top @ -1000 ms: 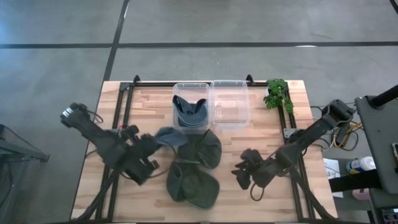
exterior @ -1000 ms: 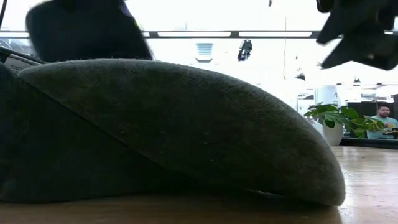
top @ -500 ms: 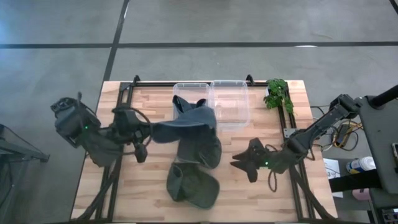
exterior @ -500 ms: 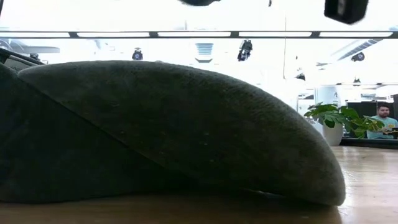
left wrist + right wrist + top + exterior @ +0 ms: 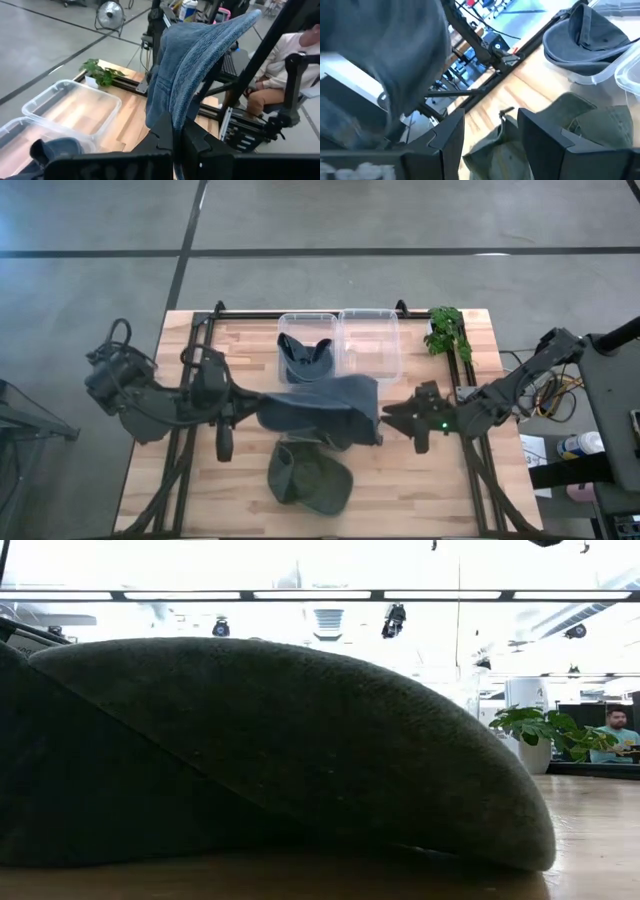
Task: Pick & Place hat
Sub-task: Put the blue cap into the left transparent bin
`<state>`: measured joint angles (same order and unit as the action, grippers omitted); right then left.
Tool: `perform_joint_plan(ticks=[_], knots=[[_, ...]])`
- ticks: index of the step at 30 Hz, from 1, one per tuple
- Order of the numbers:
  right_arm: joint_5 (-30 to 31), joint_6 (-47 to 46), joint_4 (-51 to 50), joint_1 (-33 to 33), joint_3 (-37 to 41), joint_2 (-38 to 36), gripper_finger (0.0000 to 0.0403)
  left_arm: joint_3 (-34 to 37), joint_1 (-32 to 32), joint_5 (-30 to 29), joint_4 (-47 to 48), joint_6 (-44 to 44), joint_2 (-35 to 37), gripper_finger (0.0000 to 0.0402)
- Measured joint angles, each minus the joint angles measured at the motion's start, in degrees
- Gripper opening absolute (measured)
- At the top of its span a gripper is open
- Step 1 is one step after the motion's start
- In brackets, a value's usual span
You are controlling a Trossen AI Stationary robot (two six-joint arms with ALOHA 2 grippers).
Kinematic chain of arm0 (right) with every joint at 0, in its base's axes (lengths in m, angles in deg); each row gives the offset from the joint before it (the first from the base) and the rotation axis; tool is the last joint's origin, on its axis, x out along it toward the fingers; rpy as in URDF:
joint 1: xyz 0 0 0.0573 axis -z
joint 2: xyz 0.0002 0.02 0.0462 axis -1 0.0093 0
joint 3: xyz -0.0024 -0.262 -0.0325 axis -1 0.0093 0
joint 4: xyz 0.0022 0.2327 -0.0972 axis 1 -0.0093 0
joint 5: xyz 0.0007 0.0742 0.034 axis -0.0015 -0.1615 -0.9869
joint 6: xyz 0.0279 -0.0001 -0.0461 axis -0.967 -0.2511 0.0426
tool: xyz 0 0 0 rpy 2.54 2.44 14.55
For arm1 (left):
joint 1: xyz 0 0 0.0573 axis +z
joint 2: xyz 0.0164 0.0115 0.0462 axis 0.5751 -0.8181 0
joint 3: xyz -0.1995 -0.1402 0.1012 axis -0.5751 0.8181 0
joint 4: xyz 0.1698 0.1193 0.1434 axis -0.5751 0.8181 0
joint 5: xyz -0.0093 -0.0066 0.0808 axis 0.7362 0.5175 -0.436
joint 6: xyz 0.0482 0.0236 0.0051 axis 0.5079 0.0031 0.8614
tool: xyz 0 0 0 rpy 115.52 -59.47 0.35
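Note:
My left gripper (image 5: 250, 402) is shut on a blue denim hat (image 5: 322, 406) and holds it above the table's middle; the hat also shows in the left wrist view (image 5: 200, 60). My right gripper (image 5: 392, 418) is open just to the right of the hat's right edge, and the right wrist view (image 5: 490, 145) shows nothing between its fingers. A dark green hat (image 5: 310, 476) lies on the table near the front and fills the low view (image 5: 280, 760). A second dark green hat (image 5: 338, 438) lies partly hidden under the blue one. My left gripper pinches the blue hat's edge (image 5: 172, 117) between its two fingers, on the side toward the table's left. The fingers come roughly level from the left. The hat is lifted clear and stretches away from the fingers toward the table's right.
Two clear bins stand at the far middle: the left bin (image 5: 290, 325) holds another blue hat (image 5: 305, 360), and the right bin (image 5: 368, 345) shows nothing in it. A green plant (image 5: 445, 330) stands at the far right. A person sits beyond the table (image 5: 295, 55).
My left gripper has taken hold of the blue hat, risen with it and carried it toward the table's right, so the hat now hangs spread out above the green hats. My right gripper has risen and gone toward the far edge, up to the hat's right edge.

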<state>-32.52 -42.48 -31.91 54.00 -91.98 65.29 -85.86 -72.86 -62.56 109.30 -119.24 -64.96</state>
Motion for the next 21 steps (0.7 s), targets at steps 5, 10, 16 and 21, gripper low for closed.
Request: perform_joint_plan(ticks=[5, 10, 16, 21], knots=[[-0.01, -1.24, 0.64, 0.00, -0.33, -1.10, 0.0166, 1.22, 0.00, 0.24, 0.06, -0.99, -0.62, 0.0005], [-0.25, 0.01, 0.69, 0.00, -3.38, 1.52, 0.0154, 3.14, 0.56, 0.19, 0.04, -2.76, -1.20, 0.0005], [-0.63, 5.07, 0.58, 0.09, -11.03, 8.58, 0.0139, 4.77, 2.43, -0.21, -0.27, -4.50, -2.73, 0.0005], [1.64, 7.13, -10.07, 0.11, -20.20, 11.47, 0.0127, 7.10, 3.64, -3.73, 0.63, -7.51, -2.57, 0.0005]])
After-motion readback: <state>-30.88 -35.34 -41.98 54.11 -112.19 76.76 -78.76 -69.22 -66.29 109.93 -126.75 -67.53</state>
